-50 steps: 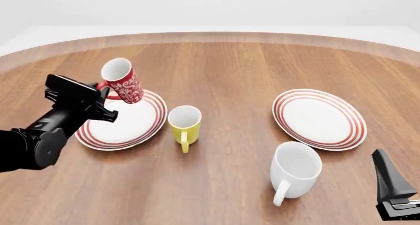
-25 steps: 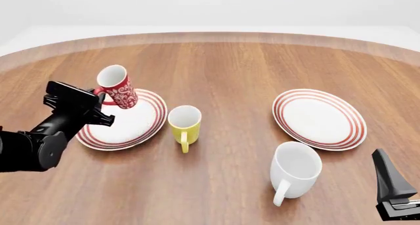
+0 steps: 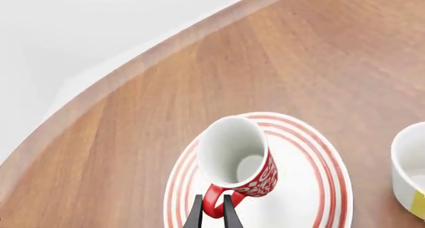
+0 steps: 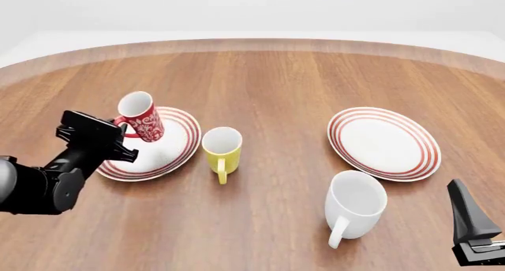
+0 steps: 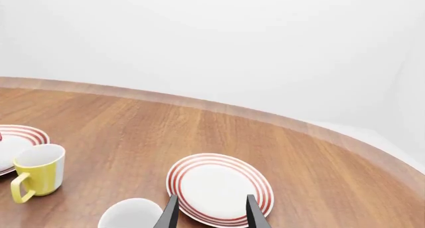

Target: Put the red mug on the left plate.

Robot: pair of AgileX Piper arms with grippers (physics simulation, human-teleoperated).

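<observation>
The red mug (image 4: 142,117) with white floral pattern hangs tilted over the left plate (image 4: 170,149), its base low over the plate's back left part. Contact with the plate cannot be told. My left gripper (image 4: 120,124) is shut on the mug's red handle (image 3: 216,205). In the left wrist view the mug (image 3: 239,161) shows its white inside above the ringed plate (image 3: 312,188), with the fingers (image 3: 195,214) pinching the handle. My right gripper (image 5: 210,208) is open and empty, low at the front right corner (image 4: 473,232).
A yellow mug (image 4: 222,149) stands just right of the left plate. A larger white mug (image 4: 355,205) sits front right, near the second ringed plate (image 4: 384,142). The table's edge (image 4: 252,43) runs straight along the back.
The left gripper has lowered the red mug toward the plate and drawn back slightly toward me. The right arm has not moved.
</observation>
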